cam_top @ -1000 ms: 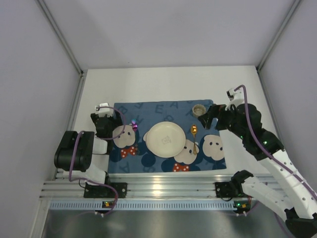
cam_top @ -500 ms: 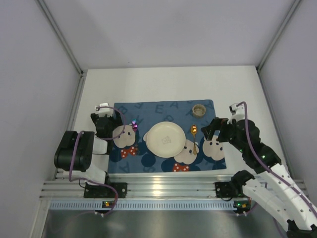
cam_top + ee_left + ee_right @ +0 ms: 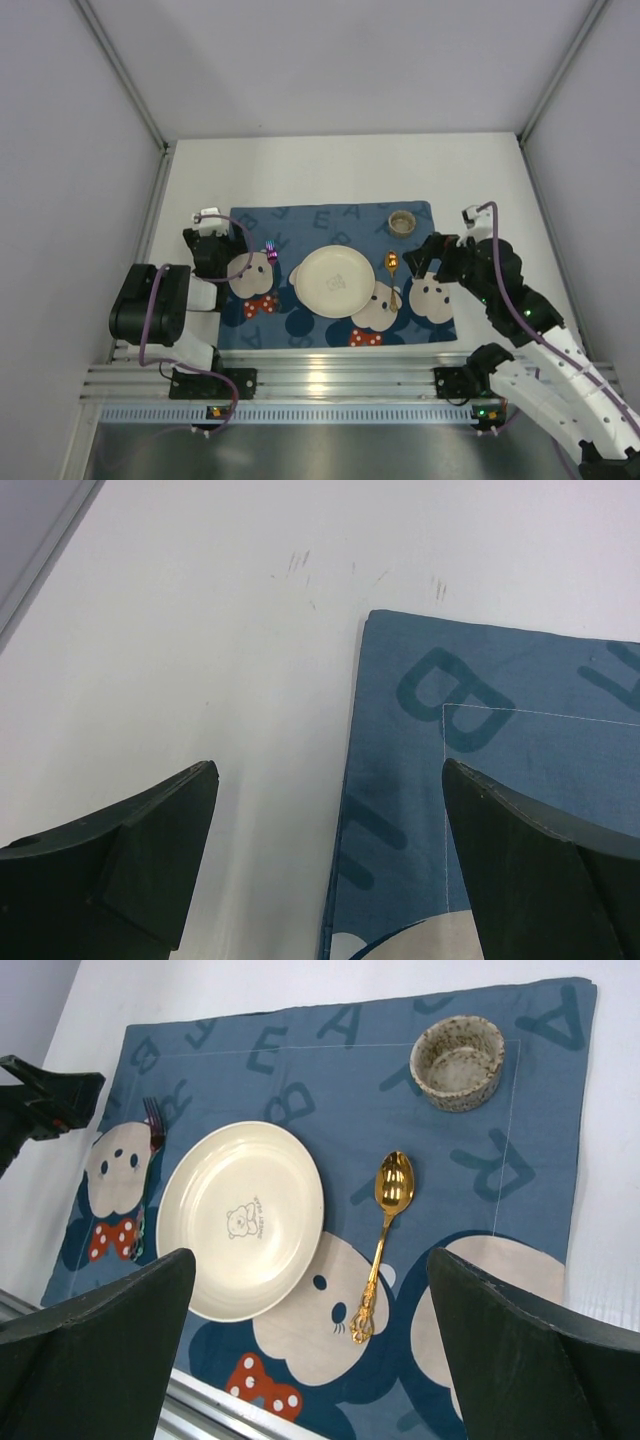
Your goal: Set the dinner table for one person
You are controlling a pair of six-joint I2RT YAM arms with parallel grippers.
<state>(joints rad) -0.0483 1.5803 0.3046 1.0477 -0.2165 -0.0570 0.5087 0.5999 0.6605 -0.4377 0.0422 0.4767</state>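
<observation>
The white dinner table [image 3: 330,170] carries a blue cartoon placemat [image 3: 300,222]. On the mat lie a cream plate [image 3: 333,280], a gold spoon [image 3: 392,272] to its right, a small speckled cup [image 3: 402,221] at the far right corner and a purple fork [image 3: 270,252] to the plate's left. My right gripper [image 3: 421,257] is open and empty, hovering over the mat's right side; its view shows the plate [image 3: 240,1218], spoon [image 3: 383,1230], cup [image 3: 458,1061] and fork [image 3: 152,1126]. My left gripper [image 3: 214,238] is open and empty at the mat's left edge [image 3: 350,810].
Grey walls enclose the table on the left, the back and the right. A metal rail [image 3: 330,375] with both arm bases runs along the near edge. Bare tabletop [image 3: 180,630] lies left of the mat and behind it.
My right gripper has drawn back from beside the cup toward the near edge, leaving the cup standing on the mat. The left arm has not moved.
</observation>
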